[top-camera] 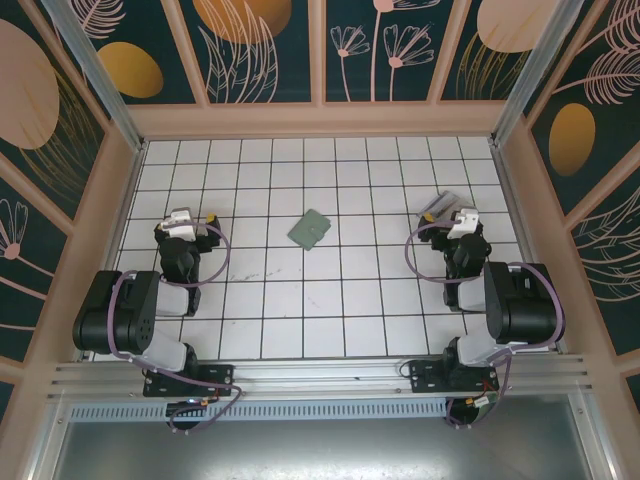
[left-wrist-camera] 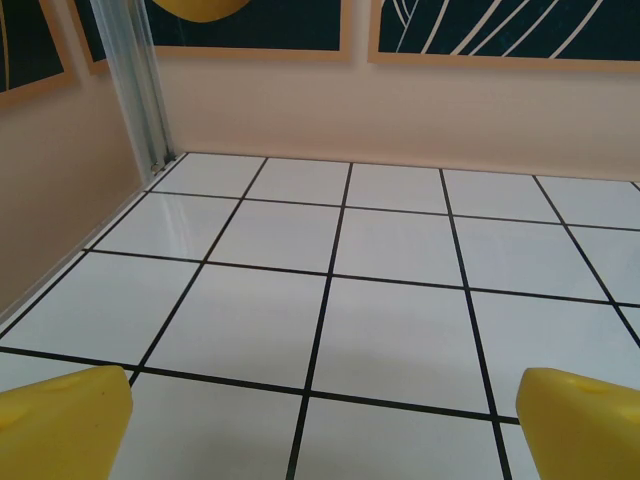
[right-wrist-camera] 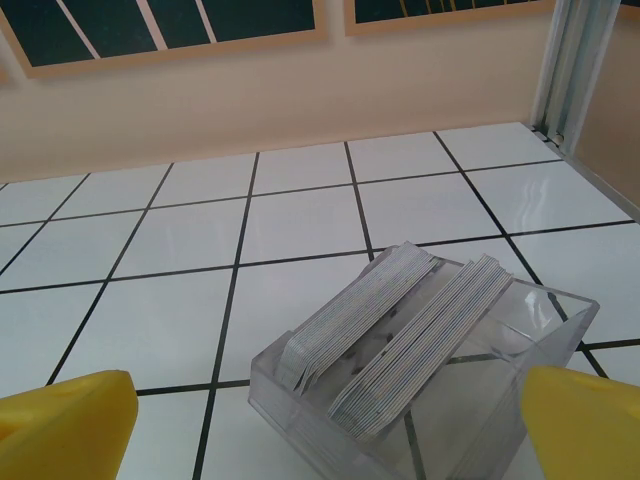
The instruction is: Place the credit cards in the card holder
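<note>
The credit cards point(right-wrist-camera: 368, 300) stand on edge in two leaning stacks inside a clear plastic box point(right-wrist-camera: 300, 395), straight in front of my right gripper point(right-wrist-camera: 325, 440). That gripper is open, its yellow fingertips point(right-wrist-camera: 65, 415) wide on either side of the box, touching nothing. From above, the cards point(top-camera: 438, 205) lie at the right of the tiled floor, just beyond the right gripper point(top-camera: 455, 214). The sage-green card holder point(top-camera: 310, 230) lies flat and folded shut mid-floor. My left gripper point(top-camera: 197, 218) hovers at the left, open and empty over bare tiles point(left-wrist-camera: 320, 430).
A white tiled floor point(top-camera: 330, 300) is boxed in by beige walls point(top-camera: 320, 120) with metal posts point(left-wrist-camera: 135, 85) in the corners. Both arm bases sit at the near edge point(top-camera: 320, 375). Bare tiles separate the card holder from each gripper.
</note>
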Controlling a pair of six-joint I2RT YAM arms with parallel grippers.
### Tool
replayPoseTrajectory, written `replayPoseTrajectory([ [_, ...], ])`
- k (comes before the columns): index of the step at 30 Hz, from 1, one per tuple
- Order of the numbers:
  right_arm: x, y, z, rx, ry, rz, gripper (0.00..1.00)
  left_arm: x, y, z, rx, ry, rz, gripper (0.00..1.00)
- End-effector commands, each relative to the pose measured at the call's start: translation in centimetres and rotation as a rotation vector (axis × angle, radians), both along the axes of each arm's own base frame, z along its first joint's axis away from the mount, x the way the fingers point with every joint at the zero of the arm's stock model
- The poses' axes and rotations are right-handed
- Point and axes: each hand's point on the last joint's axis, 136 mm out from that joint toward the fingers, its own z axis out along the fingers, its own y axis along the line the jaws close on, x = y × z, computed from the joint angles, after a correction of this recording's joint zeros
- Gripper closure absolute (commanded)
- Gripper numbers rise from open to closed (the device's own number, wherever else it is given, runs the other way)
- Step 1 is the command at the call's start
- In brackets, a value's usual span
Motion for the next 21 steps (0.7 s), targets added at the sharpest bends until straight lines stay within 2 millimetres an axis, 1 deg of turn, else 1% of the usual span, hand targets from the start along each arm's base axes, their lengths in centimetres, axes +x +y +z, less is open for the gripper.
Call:
replayPoseTrajectory([
  [1, 0.4, -0.3, 0.4, 0.018, -0.013, -0.012, 0.01, 0.2, 0.1, 1.5, -0.016, -0.058, 0.001, 0.01],
  [16, 0.3, -0.4, 0.4, 0.026, -0.014, -0.007, 0.01, 0.2, 0.1, 1.4, -0.017, -0.058, 0.000, 0.01],
  [19, -0.1, -1.5, 1.3, 0.055, -0.034, -0.056, 0.01, 0.1, 0.2, 1.6, -0.016, -0.060, 0.011, 0.01],
  [20, -0.3, -1.8, 1.9, 0.058, -0.040, -0.078, 0.01, 0.1, 0.3, 1.8, -0.017, -0.057, 0.013, 0.01],
  [21, -0.7, -2.0, 2.4, 0.052, -0.040, -0.091, 0.01, 0.1, 0.2, 2.5, -0.014, -0.062, 0.008, 0.01],
])
